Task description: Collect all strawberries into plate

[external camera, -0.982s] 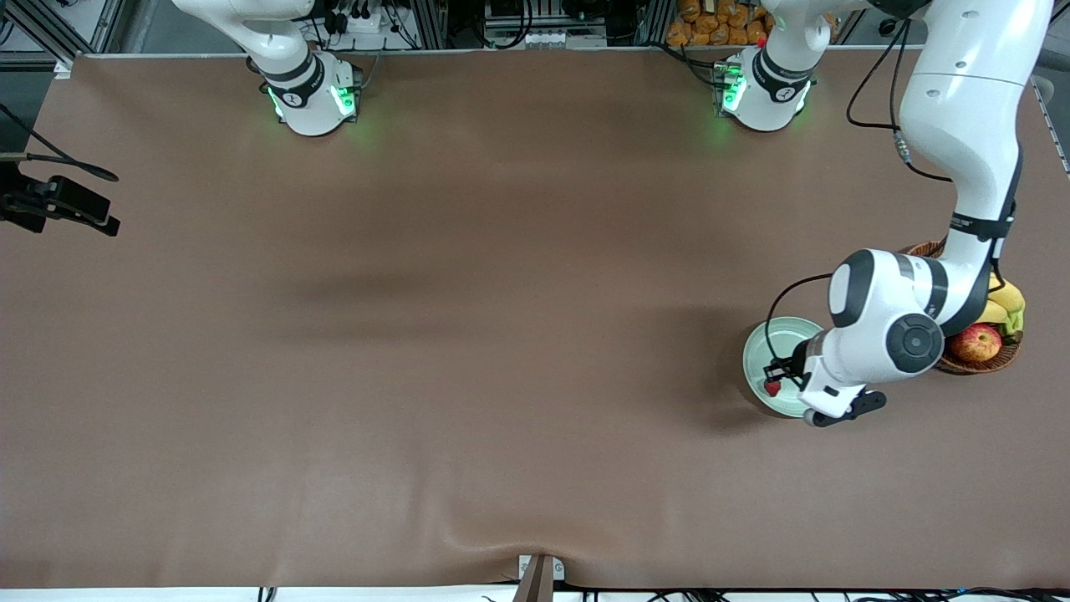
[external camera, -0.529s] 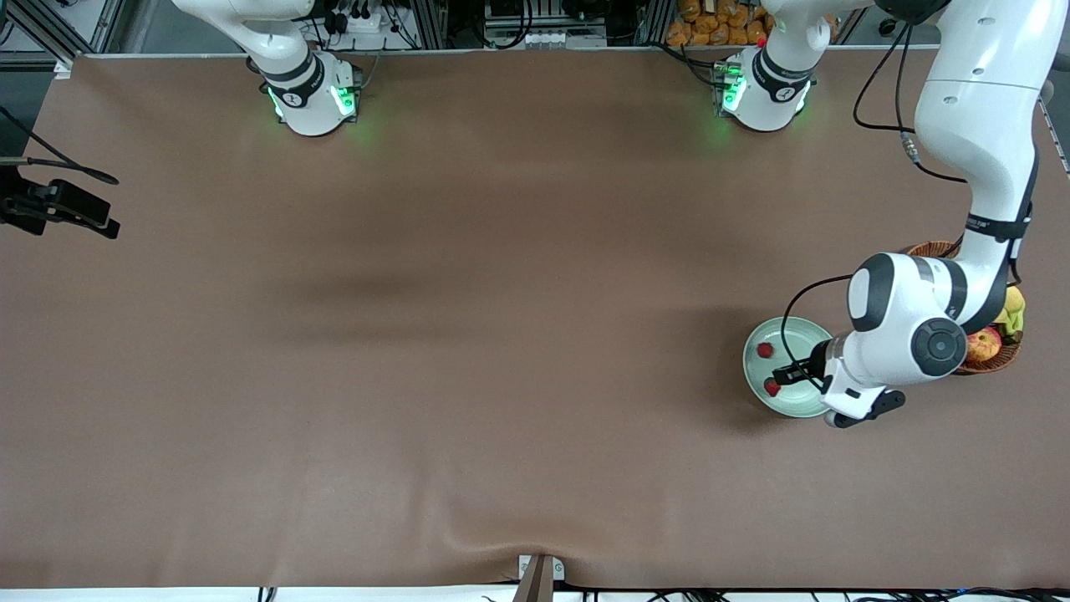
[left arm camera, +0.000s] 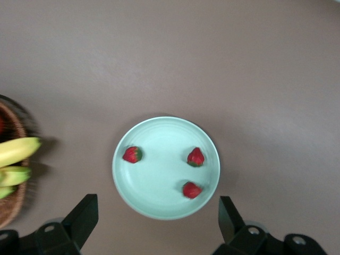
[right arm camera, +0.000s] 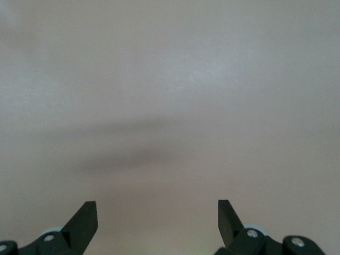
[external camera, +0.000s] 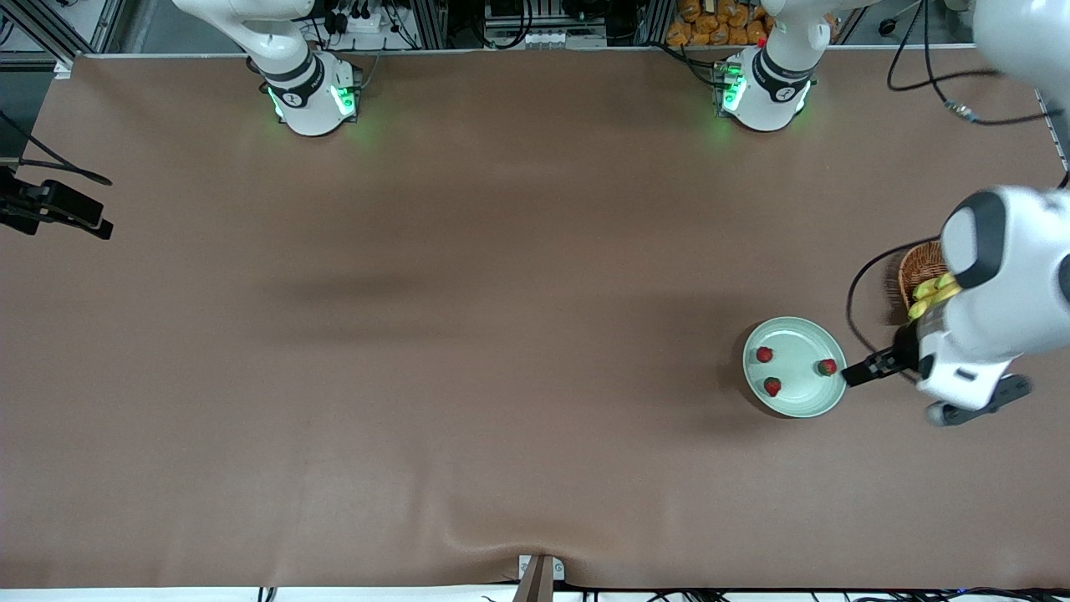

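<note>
The pale green plate [external camera: 796, 343] lies toward the left arm's end of the table, with three strawberries in it [external camera: 764, 354] [external camera: 772, 386] [external camera: 827, 366]. My left gripper [external camera: 861, 372] hangs open and empty in the air, just outside the plate's rim on the basket side. In the left wrist view the plate [left arm camera: 159, 180] and its strawberries [left arm camera: 132, 154] [left arm camera: 195, 157] [left arm camera: 192, 189] show between the spread fingers of the left gripper [left arm camera: 158, 202]. In the right wrist view my right gripper [right arm camera: 156, 206] is open over bare table, and its arm waits.
A brown wicker basket [external camera: 915, 269] with bananas [external camera: 932, 294] stands beside the plate, partly hidden by the left arm. My black right gripper juts in at the right arm's end. The brown table cover [external camera: 501, 334] spreads wide.
The left gripper opened and let a strawberry go into the plate, then rose and drew back toward the basket. All three strawberries now show. The right arm has not moved.
</note>
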Tool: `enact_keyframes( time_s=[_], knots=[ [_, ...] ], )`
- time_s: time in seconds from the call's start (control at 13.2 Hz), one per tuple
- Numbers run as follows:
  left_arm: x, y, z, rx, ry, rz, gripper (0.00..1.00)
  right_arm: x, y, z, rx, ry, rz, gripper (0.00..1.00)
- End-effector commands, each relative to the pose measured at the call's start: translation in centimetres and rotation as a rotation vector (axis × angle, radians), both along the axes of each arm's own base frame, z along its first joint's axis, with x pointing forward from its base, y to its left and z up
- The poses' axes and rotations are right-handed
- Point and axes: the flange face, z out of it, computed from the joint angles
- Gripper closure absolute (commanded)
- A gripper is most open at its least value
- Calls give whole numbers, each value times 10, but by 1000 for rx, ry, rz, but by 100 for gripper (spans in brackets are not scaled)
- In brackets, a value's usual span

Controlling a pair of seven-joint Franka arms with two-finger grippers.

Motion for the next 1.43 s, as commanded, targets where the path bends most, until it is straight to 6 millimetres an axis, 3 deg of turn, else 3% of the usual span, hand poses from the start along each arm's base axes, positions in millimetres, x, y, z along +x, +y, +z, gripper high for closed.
enact_keyframes(
  time_s=[0.0,0.23,0.53,0.76,1.06,1.36],
  knots=[
    [-28,-2,57,51,1,-116,0,1,-7,7,-12,-11,-18,0],
    [-56,-6,104,72,17,-239,0,3,0,5,-9,-18,-6,0],
    [-93,-38,146,60,18,-320,0,4,3,5,-6,-17,-1,0],
    [-108,-31,159,8,37,-310,0,4,3,5,-3,-17,-1,0],
    [-143,-41,162,9,58,-331,0,4,12,4,-7,-15,17,0],
    [-143,-36,164,7,72,-381,0,5,18,5,-8,-16,28,0]
  ],
)
